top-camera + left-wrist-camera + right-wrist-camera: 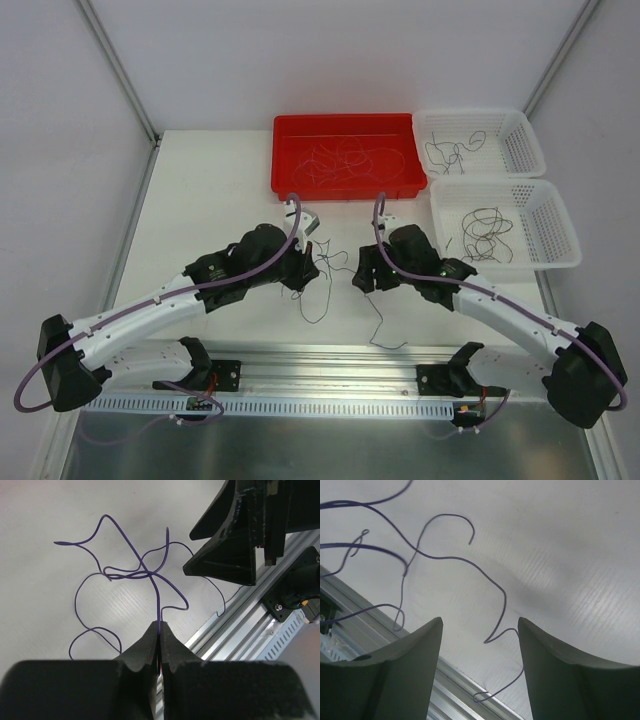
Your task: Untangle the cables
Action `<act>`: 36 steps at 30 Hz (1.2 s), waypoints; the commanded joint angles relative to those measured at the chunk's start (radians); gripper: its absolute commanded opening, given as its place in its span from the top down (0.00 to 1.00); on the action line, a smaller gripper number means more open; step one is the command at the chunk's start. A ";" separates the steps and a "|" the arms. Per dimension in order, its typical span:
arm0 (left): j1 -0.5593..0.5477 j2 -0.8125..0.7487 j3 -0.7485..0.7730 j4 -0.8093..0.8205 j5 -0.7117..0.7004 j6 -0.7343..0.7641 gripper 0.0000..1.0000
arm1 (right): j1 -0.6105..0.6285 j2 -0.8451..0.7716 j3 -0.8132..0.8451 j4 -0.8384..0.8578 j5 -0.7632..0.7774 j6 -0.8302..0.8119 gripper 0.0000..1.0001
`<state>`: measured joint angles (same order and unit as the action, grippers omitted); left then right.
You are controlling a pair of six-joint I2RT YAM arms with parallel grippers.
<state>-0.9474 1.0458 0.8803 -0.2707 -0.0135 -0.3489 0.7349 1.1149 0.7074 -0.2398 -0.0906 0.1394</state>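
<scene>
- Black-fingered and pressed together, the left gripper [159,625] pinches one purple strand of the cables [150,575] at its tips, high over the white table [220,200].
- Purple loops of the cables spread loosely on the table between the two arms, near the front rail.
- Red tray [340,118] sits at the back centre and holds a loose tangle of pale strands [345,158].
- Spread wide, the right gripper [480,625] hovers over a curling purple strand that runs between its fingers without touching either.
- Upper white basket [525,140], back right, holds a few dark strands [450,148].
- Lower white basket [560,225], just in front of it, holds dark looped strands [485,232].
</scene>
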 commanded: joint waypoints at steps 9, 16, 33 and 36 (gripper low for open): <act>0.010 0.013 0.060 -0.001 -0.028 -0.013 1.00 | 0.138 -0.191 0.000 0.259 -0.081 -0.043 0.36; 0.010 0.014 0.077 -0.005 -0.019 -0.010 1.00 | 0.189 -0.060 0.070 0.332 -0.075 -0.060 0.36; 0.462 -0.121 0.129 -0.278 -0.108 -0.012 1.00 | -0.021 -0.266 0.125 -0.042 0.205 -0.098 0.99; 0.639 -0.128 0.172 -0.347 -0.115 0.004 1.00 | -0.171 -0.337 0.191 -0.153 0.201 -0.106 0.99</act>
<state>-0.3954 0.9504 0.9890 -0.5198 -0.1040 -0.3531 0.6518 0.8421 0.7982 -0.2653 0.0502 0.0559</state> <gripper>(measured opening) 0.007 0.020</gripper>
